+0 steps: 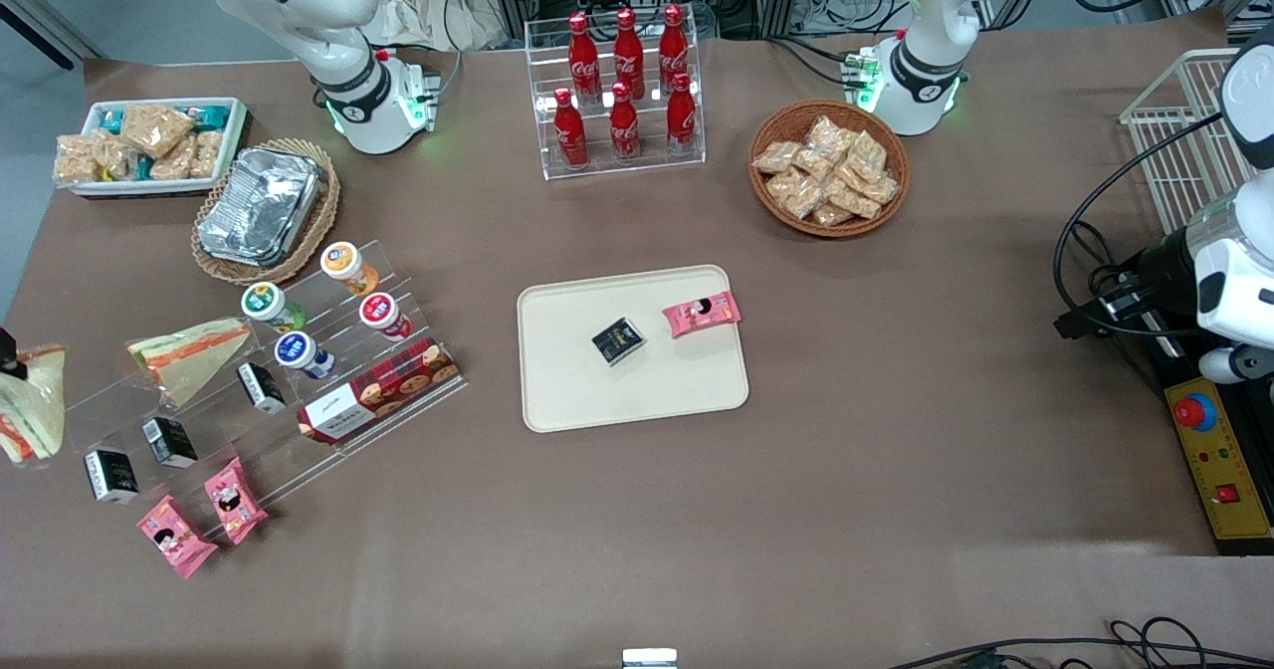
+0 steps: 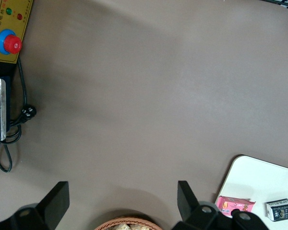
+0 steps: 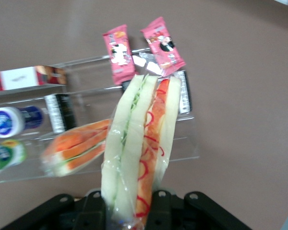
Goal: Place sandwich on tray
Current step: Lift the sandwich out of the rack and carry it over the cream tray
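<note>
A: Largest item first?

B: Table (image 1: 896,370), brown covering, bears everything below.

A: Next?

B: Tray (image 1: 697,390), cream-beige, rounded corners, near the table's middle. On it: one black packet (image 1: 618,339) and one pink snack pack (image 1: 702,313), close together but apart.

A: The stand?

B: Clear stepped display (image 1: 328,390), toward the working arm's end. Holds a narrower sandwich wedge (image 1: 189,350) with an orange stripe, four small cups (image 1: 299,352), a red biscuit box (image 1: 378,390), and small black cartons (image 1: 169,440). Two pink packs (image 1: 199,515) lie on its nearer edge.

A: Other stock?

B: Bottle rack (image 1: 617,92) with six red cola bottles, farther from the front camera than the tray. Round wicker basket (image 1: 828,167) of snack bags toward the parked arm's end. Foil containers (image 1: 261,206) on a wicker mat, and a white bin (image 1: 149,146) of snack packs beside them.

A: And the sandwich?

B: Sandwich (image 3: 141,148), clear-wrapped, pale bread, red-orange and green filling. Lifted above the table at the very edge of the working arm's end, beside the display, well apart from the tray. Also seen in the front view (image 1: 30,415).

A: Gripper?

B: Gripper (image 3: 129,203), black, at the sandwich's lower end; jaws pinch the wedge between them.
</note>
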### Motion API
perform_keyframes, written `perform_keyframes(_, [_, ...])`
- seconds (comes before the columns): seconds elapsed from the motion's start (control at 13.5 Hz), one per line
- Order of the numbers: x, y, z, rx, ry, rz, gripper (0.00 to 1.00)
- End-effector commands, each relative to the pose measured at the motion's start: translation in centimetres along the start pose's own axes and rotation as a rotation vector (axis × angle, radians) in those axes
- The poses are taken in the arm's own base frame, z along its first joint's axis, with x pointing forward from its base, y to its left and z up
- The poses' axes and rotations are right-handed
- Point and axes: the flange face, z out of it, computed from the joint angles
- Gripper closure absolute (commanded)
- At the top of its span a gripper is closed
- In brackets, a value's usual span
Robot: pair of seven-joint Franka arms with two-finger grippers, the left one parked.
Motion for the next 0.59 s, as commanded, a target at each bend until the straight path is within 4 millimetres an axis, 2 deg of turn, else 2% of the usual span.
perform_keyframes(0.0, [1.9,-6.4,-4.2,0.007,-0.048,0.102,1.00])
perform_keyframes(0.22, [5.0,-16.3,-5.7,0.026,-0.158,0.365,1.00])
perform_keyframes(0.52, [9.8,-30.0,-5.6,0.004,-0.199,0.638,1.00])
